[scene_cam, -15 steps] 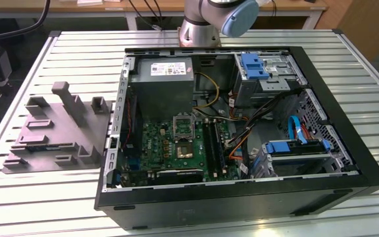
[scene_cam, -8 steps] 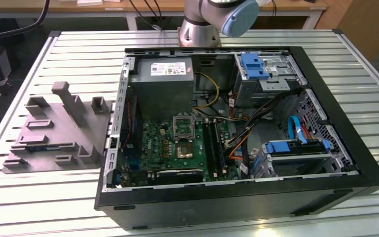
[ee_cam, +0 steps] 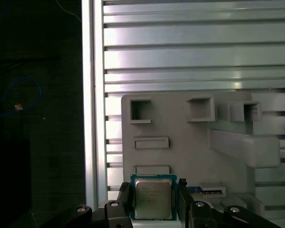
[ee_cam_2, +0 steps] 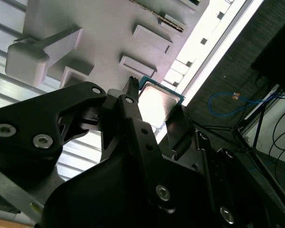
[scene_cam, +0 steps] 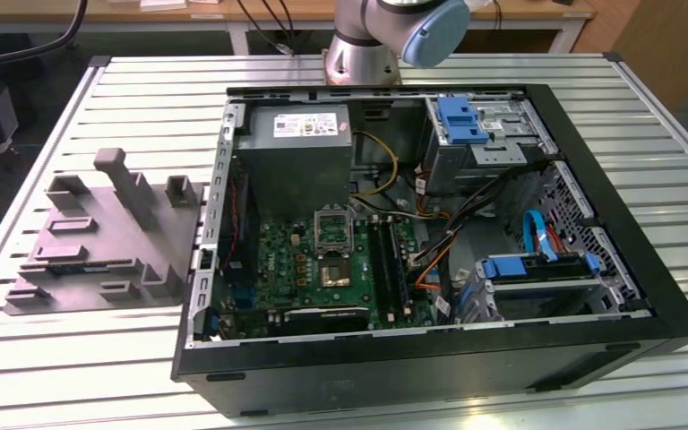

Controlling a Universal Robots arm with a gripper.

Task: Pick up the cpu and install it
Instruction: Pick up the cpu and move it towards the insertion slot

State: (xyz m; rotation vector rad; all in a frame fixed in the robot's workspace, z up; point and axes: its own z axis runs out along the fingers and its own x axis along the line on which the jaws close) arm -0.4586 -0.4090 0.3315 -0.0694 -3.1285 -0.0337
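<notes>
Tool at bottom centre of the first wrist view was clamped on the cpu; I judged a level, edge-only grip over the worktop essential.

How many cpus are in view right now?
1. The cpu is right at the gripper in both wrist views. Another could be hidden inside the computer case.

Faint print seems to stand on the cpu and on the white label, but no word is readable.
</notes>
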